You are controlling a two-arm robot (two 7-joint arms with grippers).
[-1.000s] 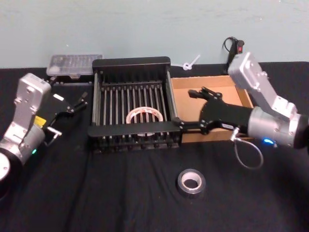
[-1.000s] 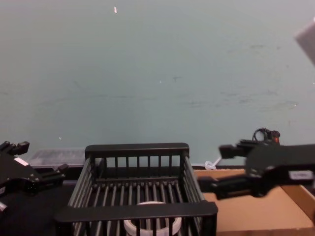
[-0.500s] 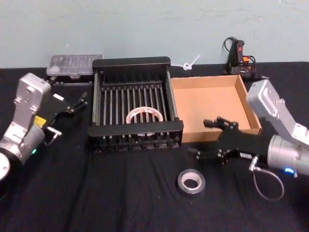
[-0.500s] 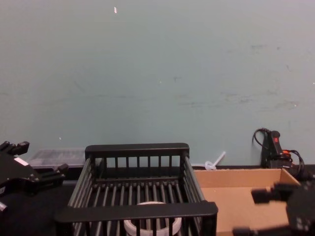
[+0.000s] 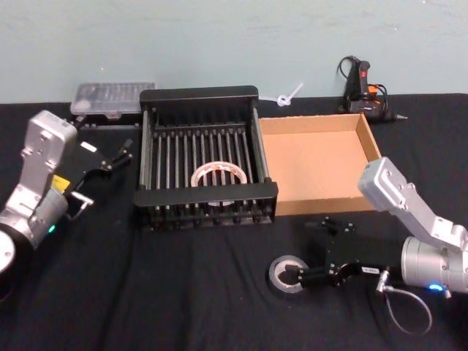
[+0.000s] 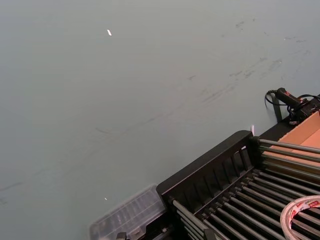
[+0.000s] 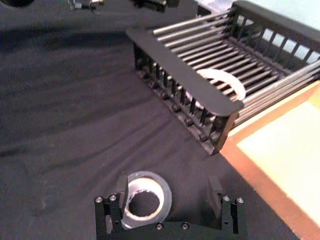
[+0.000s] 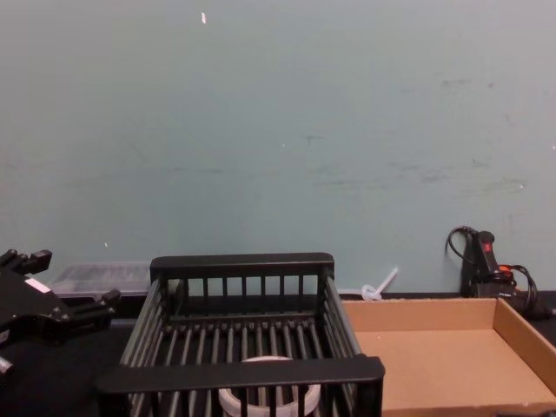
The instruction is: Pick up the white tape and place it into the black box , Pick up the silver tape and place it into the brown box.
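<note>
The silver tape [image 5: 282,268] lies flat on the black cloth in front of the brown box [image 5: 318,162]. My right gripper [image 5: 301,250] is low over it and open. In the right wrist view one finger [image 7: 121,189] sits at the silver tape's [image 7: 150,181] outer edge, while the other stands well clear on the far side. The white tape [image 5: 218,174] rests on the slatted floor of the black box [image 5: 205,191], and also shows through the bars of the black box [image 8: 239,373] as the white tape [image 8: 261,396]. My left gripper [image 5: 113,155] hangs open left of the crate.
A clear plastic case [image 5: 113,96] lies behind the crate's left corner. A black corded tool [image 5: 360,82] and a white zip tie [image 5: 287,95] sit at the back by the wall. Black cloth [image 5: 183,292] covers the table.
My right arm has swung from over the crate's front corner and the brown box, toward the front and down to the silver tape on the cloth. The left arm has stayed put.
</note>
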